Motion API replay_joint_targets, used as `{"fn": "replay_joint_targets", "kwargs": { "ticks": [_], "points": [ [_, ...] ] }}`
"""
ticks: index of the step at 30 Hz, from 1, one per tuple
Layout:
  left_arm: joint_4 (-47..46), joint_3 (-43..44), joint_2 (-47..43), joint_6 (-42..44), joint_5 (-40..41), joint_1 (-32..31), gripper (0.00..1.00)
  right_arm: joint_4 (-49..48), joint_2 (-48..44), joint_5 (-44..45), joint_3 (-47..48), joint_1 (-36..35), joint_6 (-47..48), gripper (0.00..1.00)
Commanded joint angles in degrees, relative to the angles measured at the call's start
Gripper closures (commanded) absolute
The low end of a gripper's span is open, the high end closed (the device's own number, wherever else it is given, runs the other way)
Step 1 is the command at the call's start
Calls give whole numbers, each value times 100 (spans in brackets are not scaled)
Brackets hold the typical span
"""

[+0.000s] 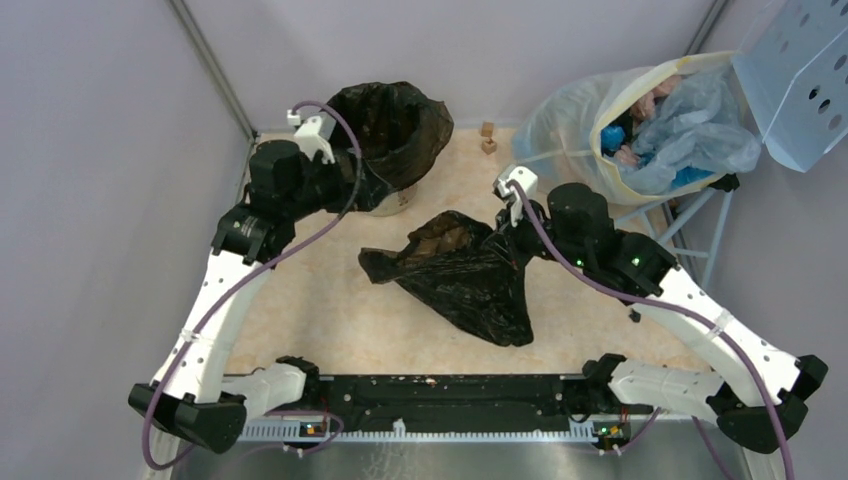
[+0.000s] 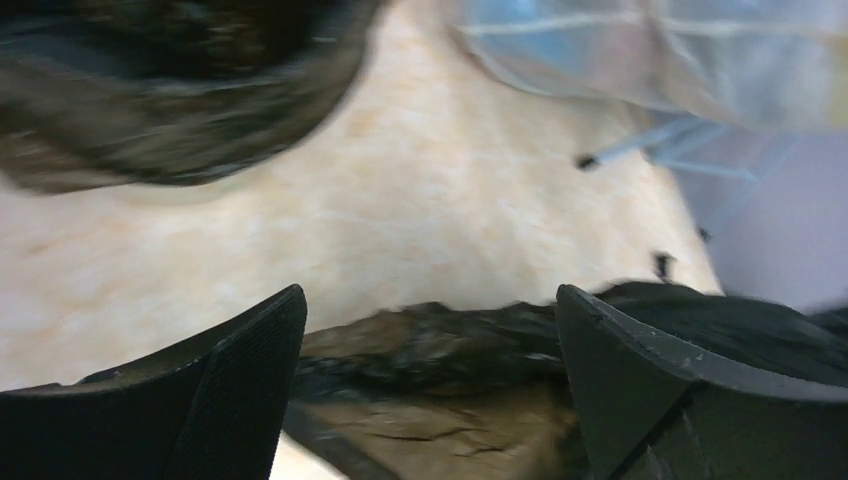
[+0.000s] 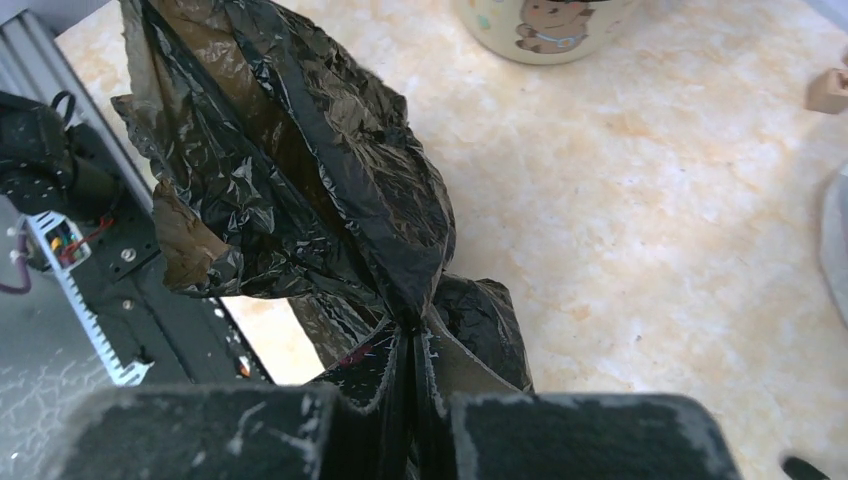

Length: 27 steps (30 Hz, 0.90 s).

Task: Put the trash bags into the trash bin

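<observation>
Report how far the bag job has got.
Done: the bin has a black liner around its rim. In hand: the right gripper is shut on the bag, which is held above the table; the left gripper hangs open near the bin. Left: lift the bag over and drop it in.

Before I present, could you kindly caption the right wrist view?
Right gripper shut on the black trash bag, cream bin beyond.

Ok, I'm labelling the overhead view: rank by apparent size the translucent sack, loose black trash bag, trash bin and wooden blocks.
1. translucent sack: largest.
2. loose black trash bag and trash bin: about alike in spread, so unranked.
3. wooden blocks: smallest by far.
</observation>
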State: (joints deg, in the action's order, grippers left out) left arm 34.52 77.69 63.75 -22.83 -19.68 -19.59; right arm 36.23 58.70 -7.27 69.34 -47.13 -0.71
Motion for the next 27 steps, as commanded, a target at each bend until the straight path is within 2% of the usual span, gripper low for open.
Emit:
{"fn": "replay_joint_targets", "kwargs": {
  "ticks": [1,4,9,18,27],
  "points": [
    [445,310,15,242,1742,427,1,-30,-306,655,76,-61,-199,100],
    [298,425,308,-27,2862,649,1,4,-417,910,139,-59,-273,100],
    [18,713,1112,-763,3881,912,1,2,-576,1079,130,-57,-341,100],
    [-273,1602,2631,-1324,3985,1255,7,-45,-1037,1070,63,-54,-429,100],
    [-483,1923,3324,-1544,3771,1359,19,180,-1236,1046,312,-57,-394,100]
  ]
}}
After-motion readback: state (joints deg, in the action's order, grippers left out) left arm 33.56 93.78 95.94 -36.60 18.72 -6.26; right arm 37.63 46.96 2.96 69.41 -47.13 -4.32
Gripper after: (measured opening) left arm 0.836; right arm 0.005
